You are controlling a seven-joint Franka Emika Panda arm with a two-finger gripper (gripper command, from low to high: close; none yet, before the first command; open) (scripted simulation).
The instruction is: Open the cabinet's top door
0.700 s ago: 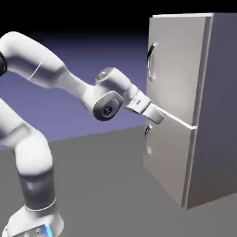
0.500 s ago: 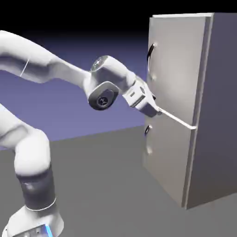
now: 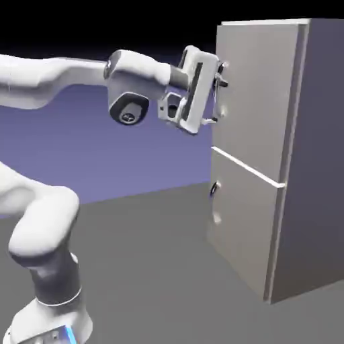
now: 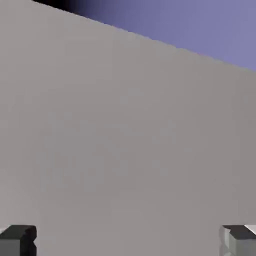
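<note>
1. The task was judged to be at its approach stage: the top door (image 3: 259, 101) of the cabinet (image 3: 319, 134) was seen closed, flush with the body, with no gap shown along its edges. The lower door (image 3: 245, 222) was closed too.

2. The arm (image 3: 138, 70) had been brought up to the top door's handle (image 3: 222, 66), but no pull was shown. Left to be done, as judged, were the settling of the jaws around the handle, a secure hold or hook, and the swinging of the door outward.

3. The jaws were spread wide, with nothing seen pinched between them. In the hand view, the fingertips (image 4: 19, 241) were set far apart, and only the pale door face and a strip of backdrop (image 4: 200, 25) were shown beyond them.

4. The top door was placed directly in front of the jaws, above the seam (image 3: 245, 166). Its handle, near the edge at the exterior view's left, was partly overlapped by the jaws there, and was not shown in the hand view.

5. Whether the handle was touched, or lay between the fingertips, could not be told. A miss was judged possible if the jaws were closed without better alignment.
</note>
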